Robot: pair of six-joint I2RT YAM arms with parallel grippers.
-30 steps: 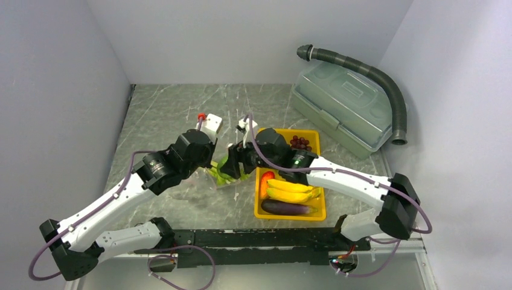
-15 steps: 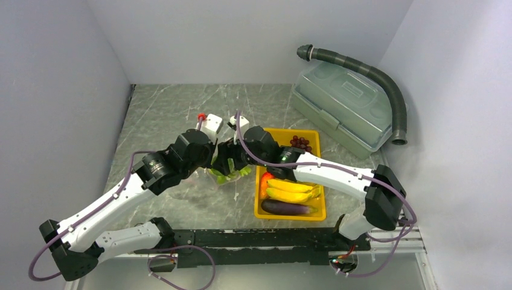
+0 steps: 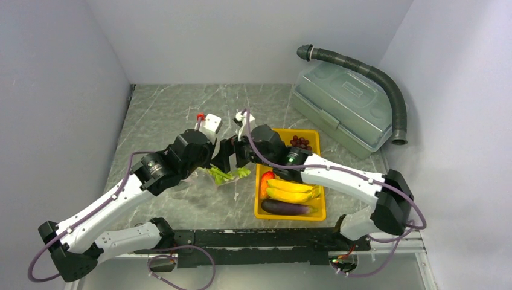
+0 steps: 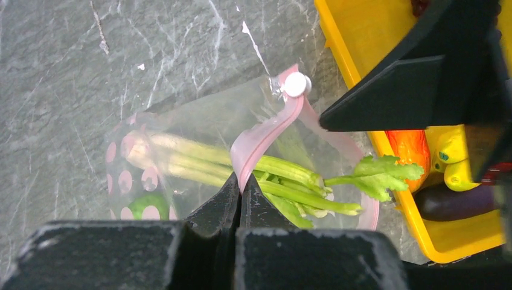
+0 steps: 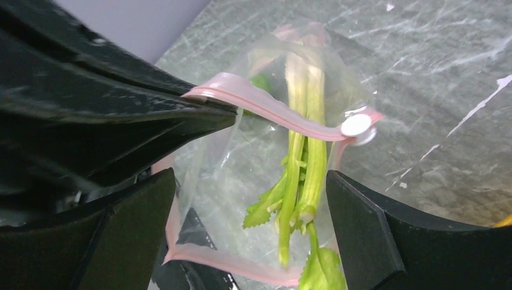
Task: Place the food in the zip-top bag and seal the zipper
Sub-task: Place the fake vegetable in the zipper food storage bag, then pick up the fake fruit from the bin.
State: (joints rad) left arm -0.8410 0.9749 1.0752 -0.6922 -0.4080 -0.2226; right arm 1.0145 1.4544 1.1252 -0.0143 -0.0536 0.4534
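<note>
Green stalks [image 4: 278, 175] now in bag [image 4: 199, 121], right gripper [image 5: 250, 211] opened wide, left gripper [image 4: 240, 193] pinching zipper [image 4: 265, 130]

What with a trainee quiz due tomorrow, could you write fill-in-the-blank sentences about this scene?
1. The left gripper pinches the bag's pink ____.
2. The right gripper is ____, one finger on each side of the stalks.
3. The bananas lie in the yellow ____.
Missing words: zipper; open; tray.
</note>
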